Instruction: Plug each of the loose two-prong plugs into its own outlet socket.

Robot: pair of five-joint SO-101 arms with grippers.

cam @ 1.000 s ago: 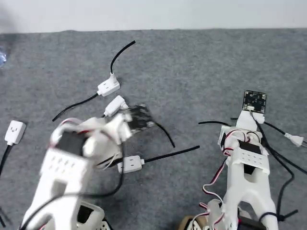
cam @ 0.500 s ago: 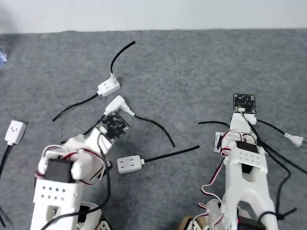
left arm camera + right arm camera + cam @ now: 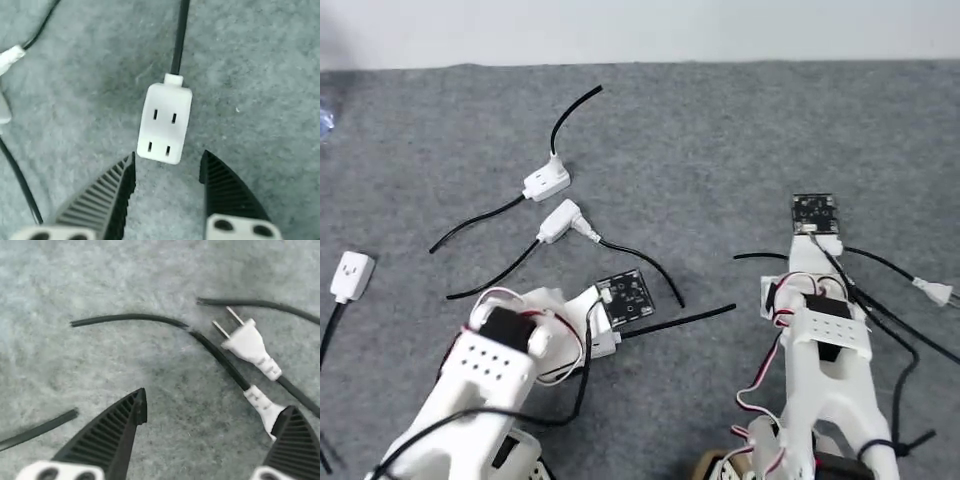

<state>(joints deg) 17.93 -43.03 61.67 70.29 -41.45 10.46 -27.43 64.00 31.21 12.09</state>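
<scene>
Socket block (image 3: 165,127) lies flat on the grey counter (image 3: 720,130), slots up and all empty, its cord running away from it; left hand (image 3: 168,159) hovers over its near end, fingers apart, the block's edge just at the tips, not gripped.

Plug (image 3: 246,344) lies on its side, both prongs bare, not in any socket; right hand (image 3: 215,410) is spread wide above the counter near it, holding nothing.

Second socket (image 3: 546,181) and third socket (image 3: 350,274) lie loose farther off; a plug seated in each, as far as the high view shows. White cord end (image 3: 558,220) sits in the second socket; another plug, already seated.

Judgement: two pairings done; the other plugs still to seat; step in hand looks like taking hold of the socket block.
</scene>
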